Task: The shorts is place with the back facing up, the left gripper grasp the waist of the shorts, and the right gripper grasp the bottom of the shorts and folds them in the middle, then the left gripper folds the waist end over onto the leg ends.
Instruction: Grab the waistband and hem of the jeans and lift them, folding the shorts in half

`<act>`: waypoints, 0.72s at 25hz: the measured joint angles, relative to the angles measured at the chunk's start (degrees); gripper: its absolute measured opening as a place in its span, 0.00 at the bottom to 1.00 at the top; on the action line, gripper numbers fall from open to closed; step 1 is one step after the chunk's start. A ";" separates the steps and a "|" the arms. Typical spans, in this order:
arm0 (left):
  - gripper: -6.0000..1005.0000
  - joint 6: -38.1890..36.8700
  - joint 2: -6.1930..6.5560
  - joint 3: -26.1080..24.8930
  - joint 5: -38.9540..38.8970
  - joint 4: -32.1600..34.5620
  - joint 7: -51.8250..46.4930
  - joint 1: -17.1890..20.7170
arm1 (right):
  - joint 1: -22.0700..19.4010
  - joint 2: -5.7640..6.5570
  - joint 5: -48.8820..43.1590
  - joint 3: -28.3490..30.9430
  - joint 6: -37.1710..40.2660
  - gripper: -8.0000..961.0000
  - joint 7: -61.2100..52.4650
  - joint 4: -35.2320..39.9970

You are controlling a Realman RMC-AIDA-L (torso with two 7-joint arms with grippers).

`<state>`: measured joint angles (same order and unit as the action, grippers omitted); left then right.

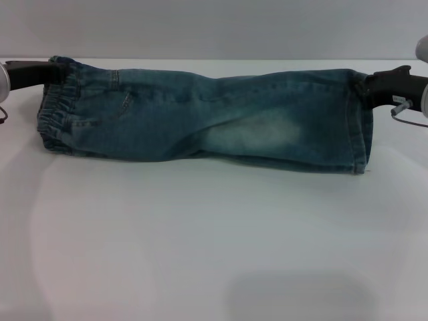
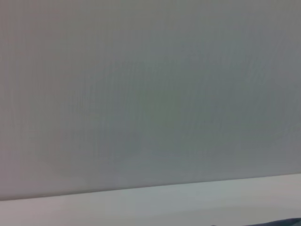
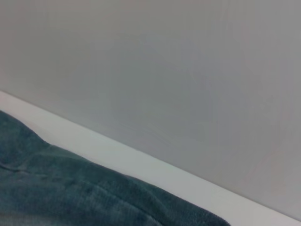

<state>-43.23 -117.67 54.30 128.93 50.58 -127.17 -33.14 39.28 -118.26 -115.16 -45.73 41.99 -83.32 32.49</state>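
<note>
Head view: bare white table nearest. Beyond it, shorts lying folded lengthwise, long strip across table. Waist sitting at left end, leg ends at right. Left gripper clamping waist's far corner; right gripper clamping far corner of hem. Grey wall behind.

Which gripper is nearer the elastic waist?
Left. The left gripper is at the waist; the right gripper is at the leg ends, opposite.
</note>
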 joint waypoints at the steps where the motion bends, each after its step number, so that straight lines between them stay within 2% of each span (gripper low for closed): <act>1: 0.15 0.01 0.00 0.03 0.00 -0.02 0.00 -0.01 | 0.02 -0.02 -0.02 -0.45 -0.44 0.01 0.00 -0.03; 5: 0.15 0.11 0.00 0.54 0.39 -0.07 0.00 -0.14 | 0.46 -0.12 -0.04 -3.72 -3.50 0.02 -0.18 -1.37; 8: 0.15 0.29 0.01 0.73 0.78 -0.07 0.00 -0.28 | 0.61 -0.15 -0.06 -5.41 -4.62 0.22 -0.34 -2.00; 10: 0.15 0.30 0.01 0.72 0.79 -0.07 0.00 -0.32 | 0.61 -0.15 -0.06 -5.66 -4.99 0.27 -0.43 -2.07; 18: 0.62 0.19 0.00 0.87 0.80 -0.05 0.00 -0.43 | 0.30 -0.29 -0.06 -5.73 -4.76 0.45 -0.45 -1.65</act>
<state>-43.04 -117.68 55.17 129.73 50.53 -127.17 -33.57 39.58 -118.55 -115.22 -51.46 37.23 -83.77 30.85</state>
